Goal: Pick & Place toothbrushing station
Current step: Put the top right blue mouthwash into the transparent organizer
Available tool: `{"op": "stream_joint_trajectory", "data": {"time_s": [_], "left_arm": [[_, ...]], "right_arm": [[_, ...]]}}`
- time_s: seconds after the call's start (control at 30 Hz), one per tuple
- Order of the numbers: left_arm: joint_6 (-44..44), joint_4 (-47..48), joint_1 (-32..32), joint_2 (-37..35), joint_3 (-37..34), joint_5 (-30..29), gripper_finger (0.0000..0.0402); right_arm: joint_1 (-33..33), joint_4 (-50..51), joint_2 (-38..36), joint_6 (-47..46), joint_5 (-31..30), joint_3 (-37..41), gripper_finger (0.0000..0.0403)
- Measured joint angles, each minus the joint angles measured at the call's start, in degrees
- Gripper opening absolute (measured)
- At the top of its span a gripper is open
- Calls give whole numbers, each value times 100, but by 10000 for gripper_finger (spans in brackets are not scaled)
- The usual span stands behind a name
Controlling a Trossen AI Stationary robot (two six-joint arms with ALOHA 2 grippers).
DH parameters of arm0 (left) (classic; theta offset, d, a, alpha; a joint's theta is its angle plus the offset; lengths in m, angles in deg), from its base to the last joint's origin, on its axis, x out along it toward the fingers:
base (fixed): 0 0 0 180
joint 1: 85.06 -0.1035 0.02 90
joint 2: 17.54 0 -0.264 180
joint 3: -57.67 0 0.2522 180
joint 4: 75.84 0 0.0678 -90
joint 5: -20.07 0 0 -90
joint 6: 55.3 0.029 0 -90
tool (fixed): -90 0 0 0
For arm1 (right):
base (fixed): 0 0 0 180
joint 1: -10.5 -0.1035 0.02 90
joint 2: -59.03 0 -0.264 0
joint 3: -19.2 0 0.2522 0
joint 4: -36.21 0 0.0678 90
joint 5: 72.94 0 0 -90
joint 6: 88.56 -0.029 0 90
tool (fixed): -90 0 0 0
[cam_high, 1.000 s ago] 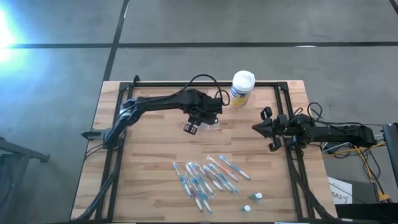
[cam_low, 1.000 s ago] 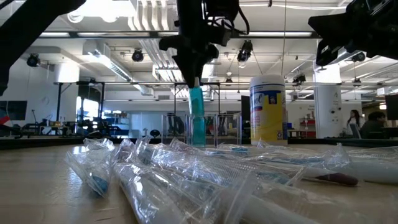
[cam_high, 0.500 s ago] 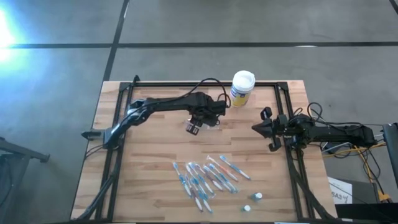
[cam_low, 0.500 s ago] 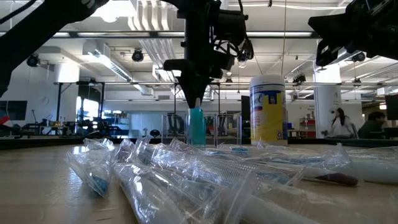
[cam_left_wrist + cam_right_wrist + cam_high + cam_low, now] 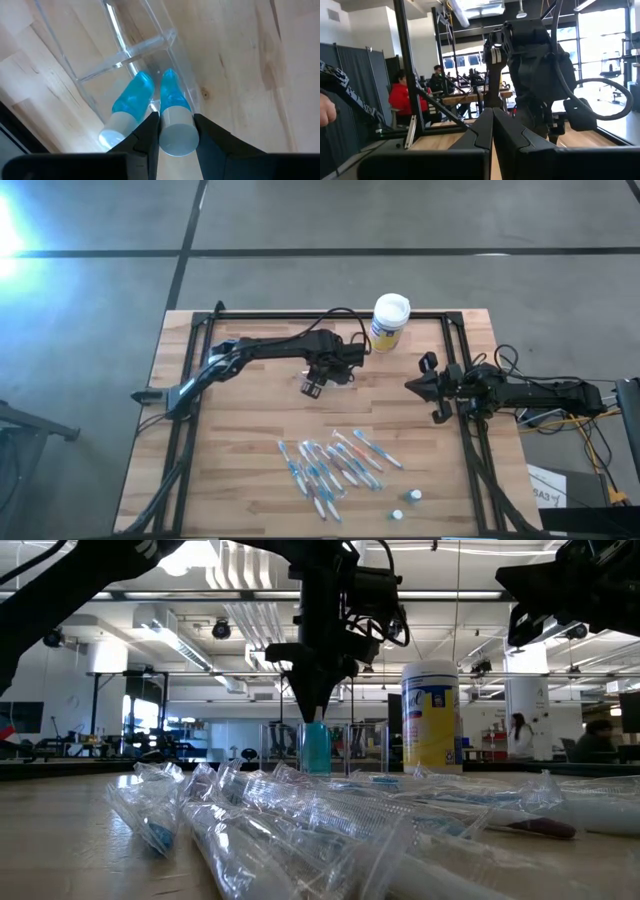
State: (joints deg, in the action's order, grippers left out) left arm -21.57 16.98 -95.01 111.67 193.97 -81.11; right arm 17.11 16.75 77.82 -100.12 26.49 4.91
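1. Over the last second the left gripper has come down: the blue tube with the white cap between its fingers rode above the clear holder a second ago and is now sunk inside it. The arm also reached slightly farther toward the yellow canister.
2. Grip state: the left fingers are clamped on the tube's white cap, one on each side. Not released.
3. Reading: the placing stroke looks nearly done; letting go and lifting clear is what remains for this item.
4. The holder sits directly under the left gripper, on the wooden table. A second blue tube already stands in the same compartment, a small gap from the held one.
5. Hazard, as a judgement: the neighbour tube and the compartment wall sit tight against the fingers, so opening could nudge either.
6. The wrapped toothbrushes lie well apart from the gripper, toward the near edge; two small tubes beyond them.
7. The right gripper is shut, empty, parked near the right edge.
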Motion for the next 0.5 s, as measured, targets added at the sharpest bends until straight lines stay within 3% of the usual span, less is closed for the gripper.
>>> {"op": "stream_joint_trajectory", "data": {"time_s": [0.5], "left_arm": [[-242,-159,-91,9,-4,-26,109]], "right_arm": [[0,-83,0,19,-3,0,8]]}}
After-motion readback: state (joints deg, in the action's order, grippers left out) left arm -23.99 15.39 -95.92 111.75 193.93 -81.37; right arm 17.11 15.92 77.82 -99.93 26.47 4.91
